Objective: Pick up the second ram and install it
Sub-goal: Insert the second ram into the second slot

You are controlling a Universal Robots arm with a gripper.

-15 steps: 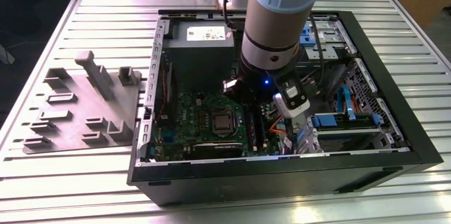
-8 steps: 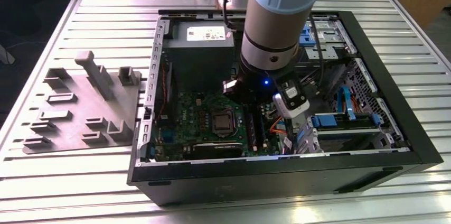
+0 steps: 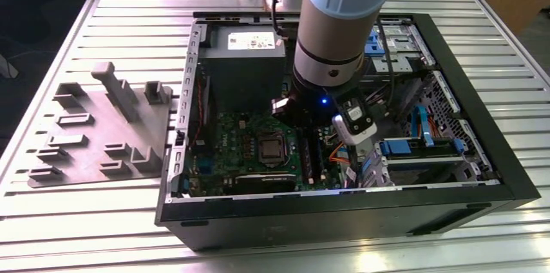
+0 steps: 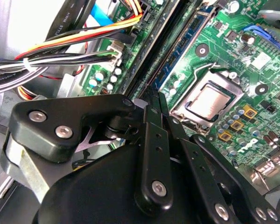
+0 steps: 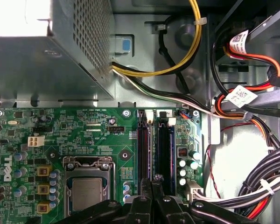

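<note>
1. Your black linkage hand is low inside the open black computer case, directly over the long black memory slot rails.
2. The hand is clenched.
3. Where the long bluish-green memory stick lies you cannot tell; the hand covers part of the rails.
4. The green motherboard shows its square metal processor socket just beside the rails.
5. On the ribbed metal worktop, a grey moulded fixture tray sits at the exterior view's left of the case.
</note>
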